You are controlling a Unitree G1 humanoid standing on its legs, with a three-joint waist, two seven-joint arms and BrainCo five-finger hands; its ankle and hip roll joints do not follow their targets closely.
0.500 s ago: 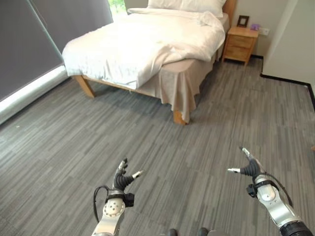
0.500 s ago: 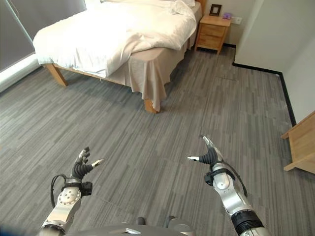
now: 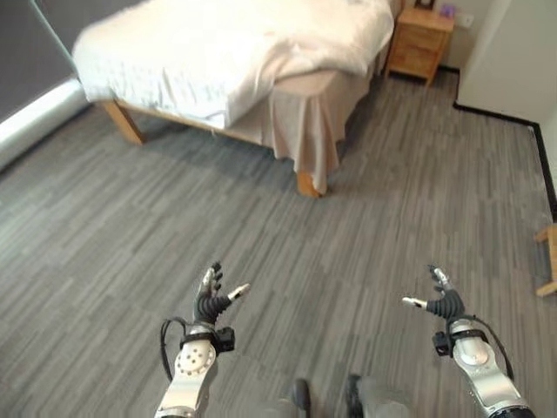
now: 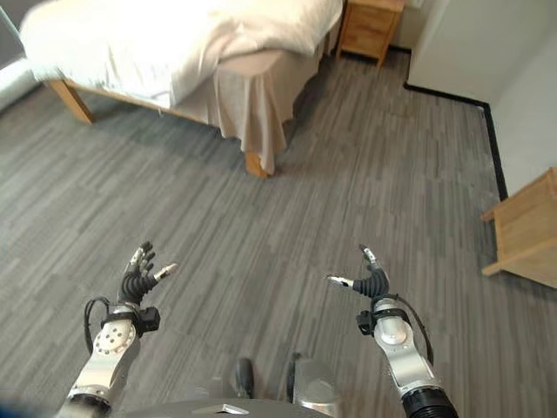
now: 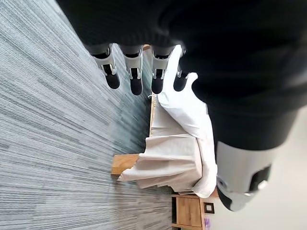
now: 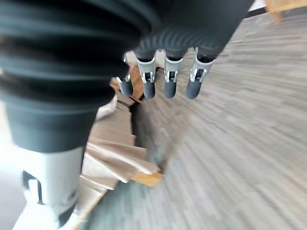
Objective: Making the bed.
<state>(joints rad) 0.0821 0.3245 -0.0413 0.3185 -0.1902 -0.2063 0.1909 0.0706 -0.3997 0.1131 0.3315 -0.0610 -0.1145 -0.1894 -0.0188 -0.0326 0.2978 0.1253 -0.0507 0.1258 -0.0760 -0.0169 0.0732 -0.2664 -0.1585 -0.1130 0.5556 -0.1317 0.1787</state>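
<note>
Both robot hands, left (image 3: 211,300) and right (image 3: 444,300), hover spread and empty over the floor (image 3: 348,235), well apart from the bed (image 3: 235,61).

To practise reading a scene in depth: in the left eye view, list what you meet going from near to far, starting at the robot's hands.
Left hand and right hand, both open, level with each other → bare grey floor → bed → nightstand.

Bright daylight, bedding (image 3: 235,43) glaring white — right wrist view blurred
</note>
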